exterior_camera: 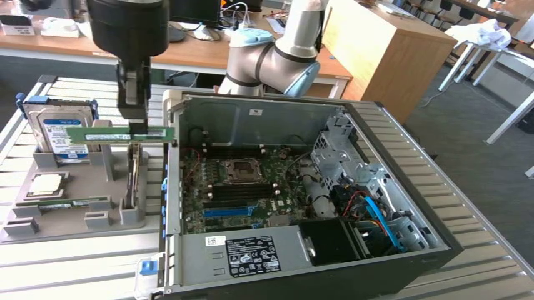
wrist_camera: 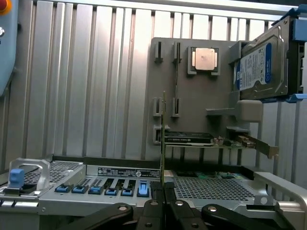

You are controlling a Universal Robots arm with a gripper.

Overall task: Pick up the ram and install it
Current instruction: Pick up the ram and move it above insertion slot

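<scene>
The ram [exterior_camera: 119,134] is a long green stick held level in the air, with my gripper [exterior_camera: 136,129] shut near its middle. It hangs above the grey holder tray [exterior_camera: 75,219], to the exterior view's left of the open computer case [exterior_camera: 367,125]. In the wrist view the ram [wrist_camera: 163,139] shows edge-on as a thin line rising from between my fingertips [wrist_camera: 163,190]. The motherboard's memory slots [exterior_camera: 242,192] lie inside the case, apart from the stick.
The tray also holds a hard drive [exterior_camera: 57,132], a square silvery processor [exterior_camera: 46,183], another green stick standing on its long edge and an upright card [exterior_camera: 134,178]. The case's raised side wall [exterior_camera: 171,187] stands between tray and motherboard. The arm's elbow [exterior_camera: 267,62] is behind the case.
</scene>
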